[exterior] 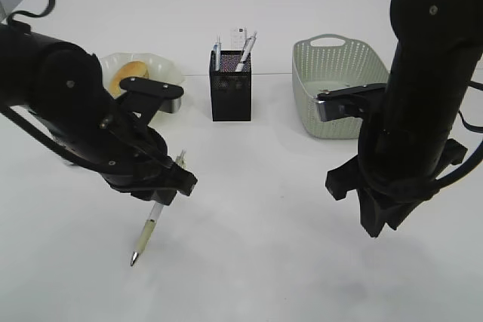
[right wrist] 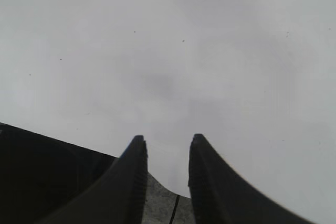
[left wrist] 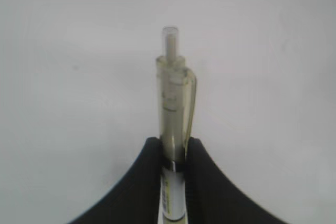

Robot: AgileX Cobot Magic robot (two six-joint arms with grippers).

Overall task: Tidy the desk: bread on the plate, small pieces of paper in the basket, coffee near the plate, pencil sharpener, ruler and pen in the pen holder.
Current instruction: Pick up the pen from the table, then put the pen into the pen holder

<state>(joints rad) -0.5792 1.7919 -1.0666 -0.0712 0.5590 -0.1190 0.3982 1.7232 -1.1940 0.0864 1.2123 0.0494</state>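
Between the two black fingers of our left gripper (left wrist: pixel 173 153) sits the pen (left wrist: pixel 173 124), clamped across its barrel just below the clip, with the translucent push-button end sticking out past the fingertips. On the exterior view the pen (exterior: pixel 148 233) slants down from that grip, its tip pointing toward the desk (exterior: pixel 249 262) at the front left; whether the tip touches the surface we cannot tell. Our left arm reaches in low from the left edge, its wrist bent downward over the bare tabletop. Our right gripper (right wrist: pixel 167 148) stands partly parted with nothing between its fingers, only white desk and, past its edge, some dark grey floor in view there. That right arm comes down steeply from the upper right, its gripper (exterior: pixel 375 224) pointing at the tabletop in front of the basket (exterior: pixel 336 84). Farther back we count one pen holder (exterior: pixel 230 84) at the centre, with several writing tools and a whitish flat piece standing in it, one basket to its right, and one plate (exterior: pixel 143 65) to its left, partly hidden by the left arm, with one bread (exterior: pixel 128 75) lying on it.
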